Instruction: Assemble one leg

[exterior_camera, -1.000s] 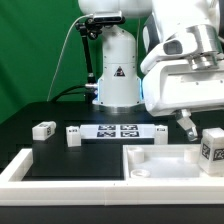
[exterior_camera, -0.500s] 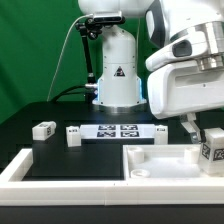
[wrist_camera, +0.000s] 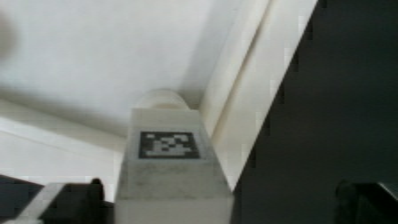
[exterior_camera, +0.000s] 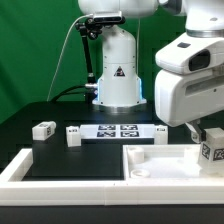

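A leg stands on the right part of the large white panel, tag facing the camera. My gripper hangs just above and behind it at the exterior view's right. In the wrist view the same leg rises between my fingers, tag up. One dark fingertip is close beside it and the other is well away from it. The gripper is open and holds nothing. Two more legs lie on the black table at the exterior view's left.
The marker board lies flat in front of the robot base. A small white piece sits at its right end. A white raised rim runs along the front. In the wrist view, dark table borders the panel's edge.
The wrist has turned, and the gripper still stands over the leg on the panel. The loose parts have not moved.
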Motion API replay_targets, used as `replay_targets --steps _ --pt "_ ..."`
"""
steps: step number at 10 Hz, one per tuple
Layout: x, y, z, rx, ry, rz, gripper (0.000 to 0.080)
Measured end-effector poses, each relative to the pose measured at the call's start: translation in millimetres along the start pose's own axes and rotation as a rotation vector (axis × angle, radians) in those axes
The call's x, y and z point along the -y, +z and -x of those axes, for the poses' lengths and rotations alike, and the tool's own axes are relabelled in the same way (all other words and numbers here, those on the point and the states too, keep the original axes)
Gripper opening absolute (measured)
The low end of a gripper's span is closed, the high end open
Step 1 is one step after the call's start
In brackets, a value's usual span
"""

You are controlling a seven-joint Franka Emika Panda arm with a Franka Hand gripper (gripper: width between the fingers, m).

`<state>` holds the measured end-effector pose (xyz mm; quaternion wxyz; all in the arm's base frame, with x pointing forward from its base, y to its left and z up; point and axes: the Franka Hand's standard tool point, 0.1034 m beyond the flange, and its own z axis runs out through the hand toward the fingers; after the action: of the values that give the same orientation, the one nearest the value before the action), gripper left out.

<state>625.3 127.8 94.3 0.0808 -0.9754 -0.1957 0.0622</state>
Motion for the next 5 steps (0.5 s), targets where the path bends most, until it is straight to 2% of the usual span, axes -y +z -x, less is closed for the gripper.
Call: replay_targets --steps 2,3,4,5 --pt "-1.5 0.8 -2.2 -0.017 0.002 0.004 0.0649" --pt "-1.4 0.8 -2.2 -0.017 0.002 0.004 0.0551" --pt "-1.5 0.8 -2.2 -0.017 0.002 0.004 0.0416" --pt "-1.5 0.7 -2.3 -0.018 0.002 0.004 0.0416"
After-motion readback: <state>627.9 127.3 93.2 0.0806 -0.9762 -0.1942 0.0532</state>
